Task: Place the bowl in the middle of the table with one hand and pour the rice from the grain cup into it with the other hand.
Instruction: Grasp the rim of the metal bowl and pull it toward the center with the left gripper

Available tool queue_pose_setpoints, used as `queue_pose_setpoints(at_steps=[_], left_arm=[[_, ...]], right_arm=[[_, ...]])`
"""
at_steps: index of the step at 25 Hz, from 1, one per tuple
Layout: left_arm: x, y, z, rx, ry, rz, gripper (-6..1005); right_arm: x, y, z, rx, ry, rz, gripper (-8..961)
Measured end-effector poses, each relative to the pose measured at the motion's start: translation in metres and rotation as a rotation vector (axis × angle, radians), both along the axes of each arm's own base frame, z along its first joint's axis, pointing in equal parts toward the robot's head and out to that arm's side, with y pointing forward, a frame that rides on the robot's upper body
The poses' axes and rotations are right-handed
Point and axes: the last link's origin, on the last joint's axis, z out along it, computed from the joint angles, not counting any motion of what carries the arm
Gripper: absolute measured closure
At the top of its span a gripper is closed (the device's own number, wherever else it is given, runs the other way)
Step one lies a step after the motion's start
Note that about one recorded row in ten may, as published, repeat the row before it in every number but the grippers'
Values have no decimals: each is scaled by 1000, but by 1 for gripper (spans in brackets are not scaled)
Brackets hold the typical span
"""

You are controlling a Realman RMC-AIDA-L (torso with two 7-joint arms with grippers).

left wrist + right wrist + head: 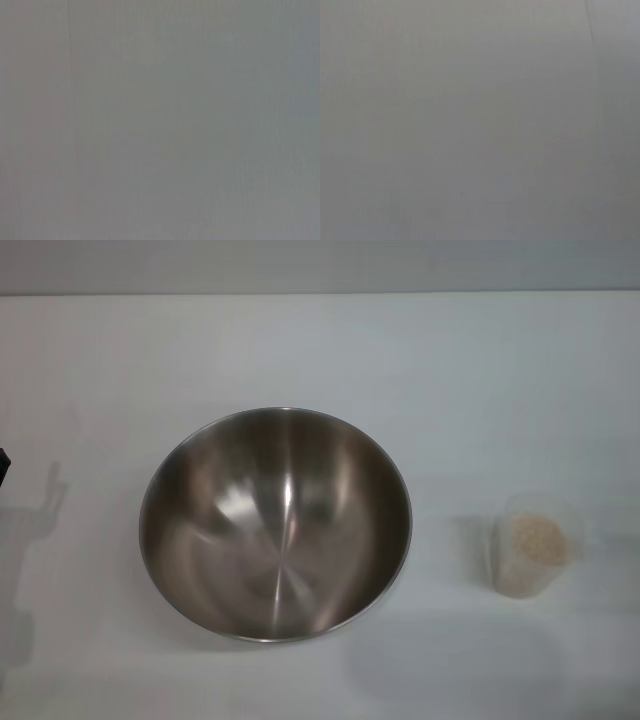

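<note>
Bowl (275,525) and grain cup (531,558) well apart, unheld

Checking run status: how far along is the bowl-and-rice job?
Done: nothing clearly; the bowl is empty, left of the table's center. In hand: nothing; both grippers are open. Left: center the bowl, lift the grain cup, pour its rice in.

Steel bowl (275,524) sits upright on the white table (320,350), a bit left of center, shiny brushed interior, nothing inside. Translucent grain cup (532,546) stands upright to its right, well apart, holding off-white rice (538,539). Both wrist views show only a plain grey surface.
</note>
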Motion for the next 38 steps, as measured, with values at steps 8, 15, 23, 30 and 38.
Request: queue_pose_setpoints(at_steps=[8,15,23,30,38], left_arm=[[0,0,0,1,0,-3,172],[9,9,3,17,2,-46,172],[29,44,4,-2,57,-87,171],[56,89,10,-217,94,-19,171],[102,122,39,-407,124,114,171]], right_arm=[[0,0,-1,-3,2,-3,122],[1,0,-2,-12,0,-5,123],[-2,4,-3,-19,-1,9,123],[-2,5,-3,-20,-2,12,123],[-3,6,-3,-22,-1,15,123]])
